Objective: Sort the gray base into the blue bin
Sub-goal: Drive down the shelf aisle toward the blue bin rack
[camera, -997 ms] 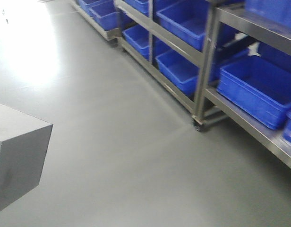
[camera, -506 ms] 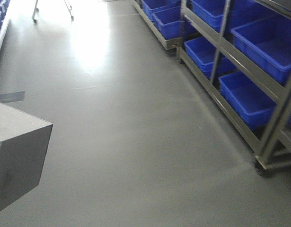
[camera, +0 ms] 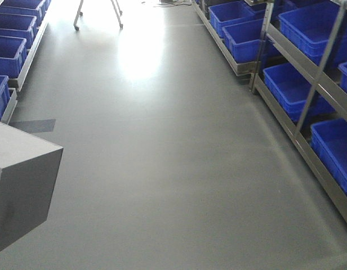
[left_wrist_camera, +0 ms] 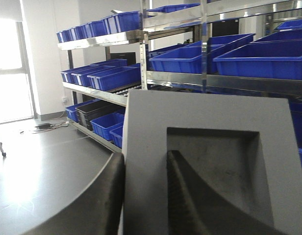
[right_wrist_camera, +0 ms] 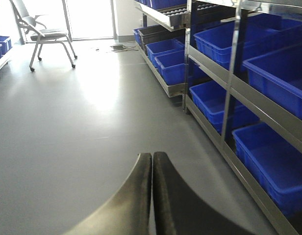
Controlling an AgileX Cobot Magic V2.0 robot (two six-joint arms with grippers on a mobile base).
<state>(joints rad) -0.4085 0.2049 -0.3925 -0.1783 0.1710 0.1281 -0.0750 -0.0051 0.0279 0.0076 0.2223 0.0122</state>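
The gray base [camera: 21,185] hangs at the lower left of the front view, a matte gray block above the floor. In the left wrist view the gray base [left_wrist_camera: 214,112] takes up the lower right with its square recess facing the camera. My left gripper [left_wrist_camera: 145,155] is shut on its wall, one finger outside and one inside the recess. Blue bins [camera: 300,25] sit on the rack at the right, and I cannot tell which one is the task's blue bin. My right gripper [right_wrist_camera: 152,155] is shut with nothing in it, above the floor.
Steel racks [camera: 308,152] holding blue bins line the right side of the aisle. Another row of blue bins [camera: 7,53] stands at the far left. A chair [right_wrist_camera: 45,34] stands at the far end near a bright window. Gray floor [camera: 162,157] runs between the rows.
The front view has swung left: the right racks slid toward the right edge and the left row of bins came into view. The gray base stays fixed in the left gripper.
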